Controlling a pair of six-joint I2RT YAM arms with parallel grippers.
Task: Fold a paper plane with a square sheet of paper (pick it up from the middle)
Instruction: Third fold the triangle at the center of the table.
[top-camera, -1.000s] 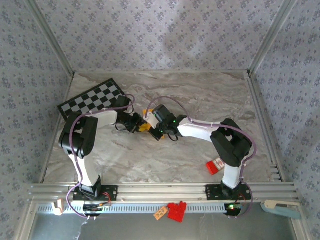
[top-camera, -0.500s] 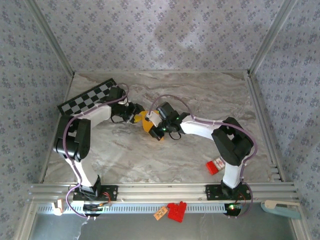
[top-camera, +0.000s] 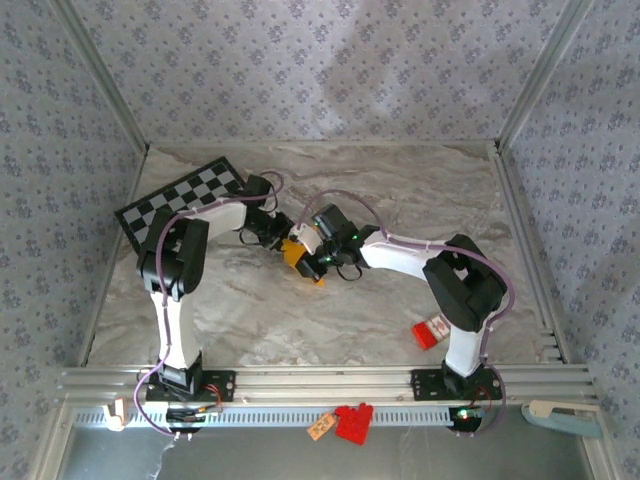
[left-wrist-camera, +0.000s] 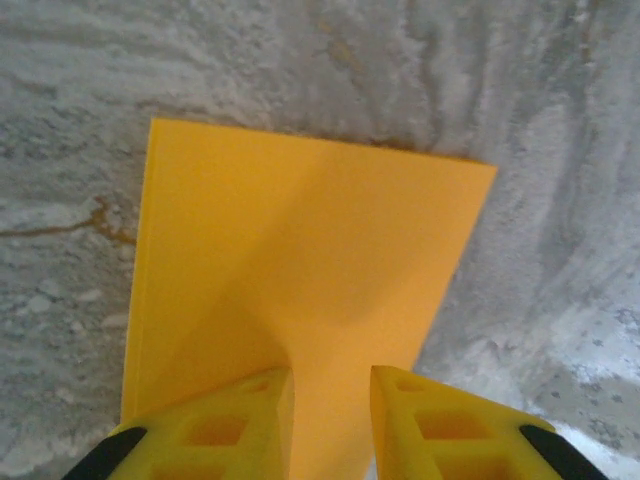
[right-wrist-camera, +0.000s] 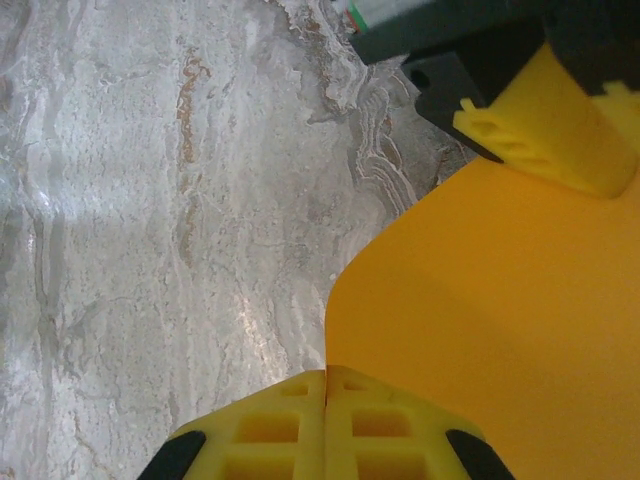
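Note:
The square sheet of paper (top-camera: 292, 253) is orange-yellow and sits mid-table between the two grippers. In the right wrist view the sheet (right-wrist-camera: 500, 300) curves up to my right gripper (right-wrist-camera: 327, 375), whose jaws are shut on its near edge. My right gripper (top-camera: 302, 247) comes at the sheet from the right. My left gripper (top-camera: 272, 232) is at the sheet's far-left side. In the left wrist view its jaws (left-wrist-camera: 332, 385) stand a narrow gap apart over the sheet (left-wrist-camera: 300, 240), which bends gently below them. One left fingertip (right-wrist-camera: 545, 125) rests at the sheet's far edge.
A black-and-white checkered board (top-camera: 185, 200) lies at the back left, just behind the left arm. A small red block (top-camera: 428, 333) sits near the right arm's base. Red pieces (top-camera: 352, 420) lie on the front rail. Patterned walls close in the marble table (top-camera: 400, 190).
The left arm's elbow swung right and its gripper shifted slightly along the sheet's far side. The sheet now sits a little lower and flatter. The right gripper held its grip.

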